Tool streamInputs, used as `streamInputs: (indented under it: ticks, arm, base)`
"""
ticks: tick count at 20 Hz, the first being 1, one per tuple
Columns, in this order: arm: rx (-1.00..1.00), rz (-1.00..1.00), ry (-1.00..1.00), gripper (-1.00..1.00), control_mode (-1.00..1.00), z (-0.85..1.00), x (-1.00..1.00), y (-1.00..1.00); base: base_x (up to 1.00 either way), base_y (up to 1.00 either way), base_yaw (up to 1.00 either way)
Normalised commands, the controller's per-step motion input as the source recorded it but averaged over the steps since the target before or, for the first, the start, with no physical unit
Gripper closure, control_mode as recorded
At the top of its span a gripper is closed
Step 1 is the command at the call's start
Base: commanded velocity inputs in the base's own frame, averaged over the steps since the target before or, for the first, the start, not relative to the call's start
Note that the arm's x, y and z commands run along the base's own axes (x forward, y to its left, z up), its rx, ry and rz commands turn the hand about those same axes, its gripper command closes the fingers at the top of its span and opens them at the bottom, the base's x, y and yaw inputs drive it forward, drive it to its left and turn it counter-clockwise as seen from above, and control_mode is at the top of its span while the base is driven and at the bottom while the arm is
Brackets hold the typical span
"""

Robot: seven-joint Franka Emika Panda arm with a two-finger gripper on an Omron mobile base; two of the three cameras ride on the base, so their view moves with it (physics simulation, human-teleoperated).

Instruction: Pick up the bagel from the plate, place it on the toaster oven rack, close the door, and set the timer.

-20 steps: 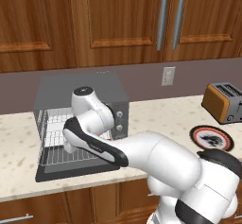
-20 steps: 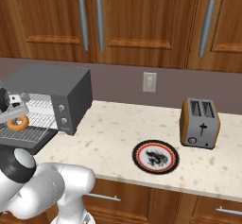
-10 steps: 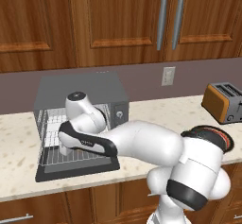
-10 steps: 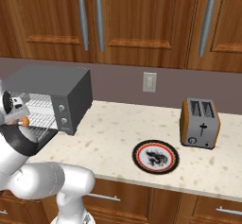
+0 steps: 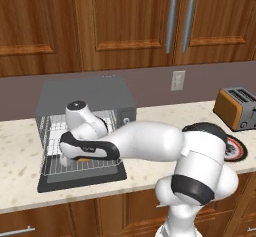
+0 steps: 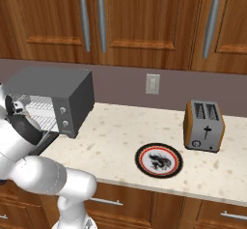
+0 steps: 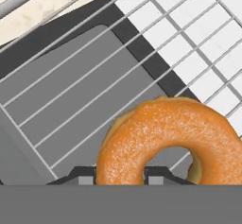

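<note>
Held over rack [image 7: 71,100], bagel [image 7: 170,138], plate [image 6: 158,160] bare

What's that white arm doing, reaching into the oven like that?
It is putting a bagel into the toaster oven. The arm has reached over the open door, and its tool is low above the wire rack, with the bagel between its fingers, so it does not look released yet. The plate the bagel came from sits bare on the counter, near an orange toaster. Closing the door and setting the timer come after.
</note>
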Motion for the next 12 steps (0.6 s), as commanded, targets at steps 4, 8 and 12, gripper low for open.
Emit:
streamInputs:
  ticks: [4,8,12]
  arm:
    - [0.00,0.00,0.00,1.00,-1.00,-0.02,0.01,0.08]
    - [0.00,0.00,0.00,1.00,-1.00,0.00,0.13,0.07]
    - [0.00,0.00,0.00,1.00,-1.00,-0.02,0.15,0.06]
  base:
    - [0.00,0.00,0.00]
    - [0.00,0.00,0.00]
    - [0.00,0.00,0.00]
